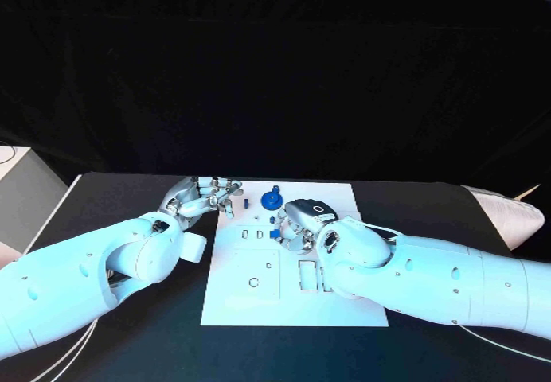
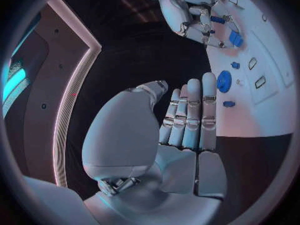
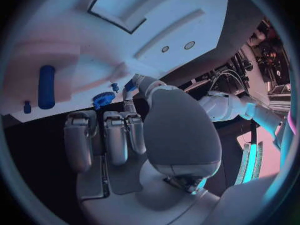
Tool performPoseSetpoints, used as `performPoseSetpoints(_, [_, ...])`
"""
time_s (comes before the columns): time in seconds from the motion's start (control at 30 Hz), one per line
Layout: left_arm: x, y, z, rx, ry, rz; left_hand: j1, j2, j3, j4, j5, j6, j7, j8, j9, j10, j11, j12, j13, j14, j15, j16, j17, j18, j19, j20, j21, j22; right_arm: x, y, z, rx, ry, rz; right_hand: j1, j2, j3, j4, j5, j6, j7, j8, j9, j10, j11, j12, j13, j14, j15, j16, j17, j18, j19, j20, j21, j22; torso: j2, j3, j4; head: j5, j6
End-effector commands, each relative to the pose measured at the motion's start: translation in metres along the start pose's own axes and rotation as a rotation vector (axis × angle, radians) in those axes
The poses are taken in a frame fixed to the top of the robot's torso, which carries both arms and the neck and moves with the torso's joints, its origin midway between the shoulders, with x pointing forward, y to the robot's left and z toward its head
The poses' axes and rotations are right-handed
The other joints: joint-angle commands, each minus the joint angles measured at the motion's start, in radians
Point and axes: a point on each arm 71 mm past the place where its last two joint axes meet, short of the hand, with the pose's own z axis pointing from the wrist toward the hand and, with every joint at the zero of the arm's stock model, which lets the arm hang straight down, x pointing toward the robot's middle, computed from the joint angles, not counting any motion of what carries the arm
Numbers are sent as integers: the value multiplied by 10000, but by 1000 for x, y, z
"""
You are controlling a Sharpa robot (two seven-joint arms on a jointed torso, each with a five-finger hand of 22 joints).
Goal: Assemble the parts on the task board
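The white task board point(image 1: 259, 306) lies in the middle of the black table. A round blue toothed part point(image 1: 272, 199) sits near its far edge, with small blue parts point(image 1: 255, 205) beside it. My left hand point(image 1: 205, 197) hovers at the board's far left corner; its fingers point(image 2: 190, 115) are stretched out side by side and hold nothing. My right hand point(image 1: 301, 219) is over the board's middle with its fingers point(image 3: 106, 135) curled. Its thumb tip touches a small blue part point(image 3: 130, 85); whether that part is gripped is hidden. A long blue cylinder point(image 3: 46, 86) lies on the board.
A white box point(image 1: 23, 195) stands at the table's left edge and a pale padded thing point(image 1: 506, 211) at its right. The board has rectangular slots point(image 1: 308, 274) and a round hole point(image 1: 254, 282) in its near half.
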Motion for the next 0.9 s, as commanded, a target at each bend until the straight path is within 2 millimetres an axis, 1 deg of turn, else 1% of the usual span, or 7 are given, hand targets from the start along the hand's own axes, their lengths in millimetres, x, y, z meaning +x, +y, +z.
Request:
performPoseSetpoints(0.03, [3,0,0,22,224,-12,-64,9,54,-22,-33,-51,-52,53,9,4,-36,43,15,6,-57,62,-14,151,-79,-16,43,12,0,3,1,-76,585,-1185,-190,-116,69,5,149,-8,-2,96,151,1025,-76,22,2635,1026,-85,44,2634,-106,879,-68,-3,2265,-2,0,1,11,3])
performPoseSetpoints(0.17, [3,0,1,15,230,-15,-64,9,54,-22,-33,-51,-52,53,9,4,-36,43,15,6,-57,62,-14,151,-79,-16,43,12,-9,12,5,-325,496,-1998,-356,-313,54,-1,419,-26,-2,120,150,1025,-73,22,2635,1026,-93,44,2634,-114,891,-75,21,2290,-5,2,8,31,3])
performPoseSetpoints(0.47, [3,0,1,9,224,-16,-64,9,54,-22,-33,-51,-52,53,9,4,-36,43,15,6,-57,62,-14,151,-79,-16,43,12,-17,25,12,-423,750,-4063,-431,-365,35,18,448,7,-19,148,156,1025,-79,22,2635,1026,-103,44,2634,-124,906,-81,57,2323,6,-20,46,48,4])
performPoseSetpoints(0.6, [3,0,1,-7,209,8,-40,15,81,-49,-29,-56,-49,62,20,3,-33,44,16,5,-57,67,-22,151,-90,-17,66,22,-18,27,14,-367,754,-4605,-447,-368,33,25,439,15,-24,155,157,1025,-82,22,2635,1026,-107,44,2634,-124,907,-83,58,2325,0,-18,-1,78,3])
performPoseSetpoints(0.7, [4,1,1,-52,216,250,-23,28,97,-62,-25,-53,-50,68,25,6,-36,46,17,8,-59,70,-23,152,-91,-19,75,25,-21,29,14,-418,466,-4557,-476,-367,32,41,432,25,-33,164,159,1025,-88,22,2635,1026,-116,44,2634,-123,905,-87,55,2322,10,-3,-6,92,17])
performPoseSetpoints(0.83, [6,5,1,-298,445,1068,-4,49,148,-145,-43,2,-101,151,87,409,-131,304,139,51,-120,124,-32,159,-105,-56,176,67,-25,31,12,-537,-129,-4102,-508,-347,53,61,489,37,-51,177,160,1025,-104,22,2635,1026,-130,44,2634,-121,902,-97,47,2316,9,13,-2,85,22])
performPoseSetpoints(0.9, [8,7,0,-487,616,1610,139,105,199,-369,-48,63,-203,239,149,883,-300,743,378,234,-262,330,45,167,-46,-168,327,131,-27,31,11,-593,-404,-3785,-525,-340,63,70,511,56,-64,193,165,1025,-114,22,2635,1026,-137,44,2634,-121,902,-103,45,2314,6,11,2,88,22])
